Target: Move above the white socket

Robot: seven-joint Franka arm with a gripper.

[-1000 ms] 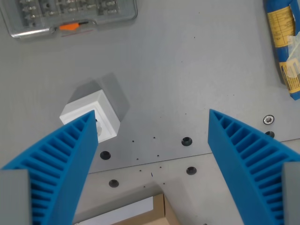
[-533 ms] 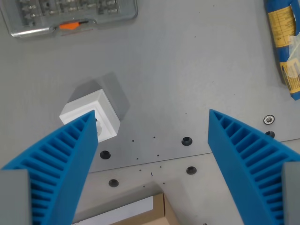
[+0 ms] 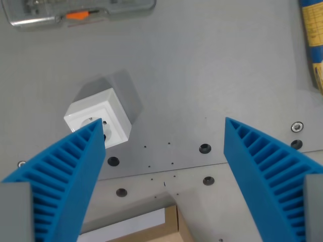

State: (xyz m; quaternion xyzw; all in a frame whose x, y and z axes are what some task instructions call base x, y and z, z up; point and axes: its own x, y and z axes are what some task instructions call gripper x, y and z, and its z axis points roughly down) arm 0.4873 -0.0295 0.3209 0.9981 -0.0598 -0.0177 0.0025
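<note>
**A:** Wrist view checked. Approach step in hand: not yet centred over the white socket [image 3: 99, 121]. Claw [image 3: 161, 133] spread wide, nothing held between the blue ribbed fingers [image 3: 60, 176].

**B:** Position of socket against the claw?

**A:** Off-centre, toward the wrist view's left. Partly overlapped by the tip of the finger on that side, so lying under or just beyond that fingertip rather than midway between the two. Sitting on the grey table [image 3: 202, 75], face up, plug holes just visible at the fingertip edge. Well apart from the other finger.

**B:** Next move?

**A:** Judged as a sideways shift toward the wrist view's left and slightly forward, until the socket sits midway between the fingertips. Descent already under way.

**B:** Anything close by?

**A:** Clear plastic case with an orange piece [image 3: 75, 12] far ahead of the claw, at the top edge. Blue and yellow packet [image 3: 314, 35] ahead and off to the wrist view's right. Cardboard box corner [image 3: 166, 229] beneath the claw, between the finger bases. Bolt holes [image 3: 204, 148] in the table, nearer the midline. None touching the socket.
</note>
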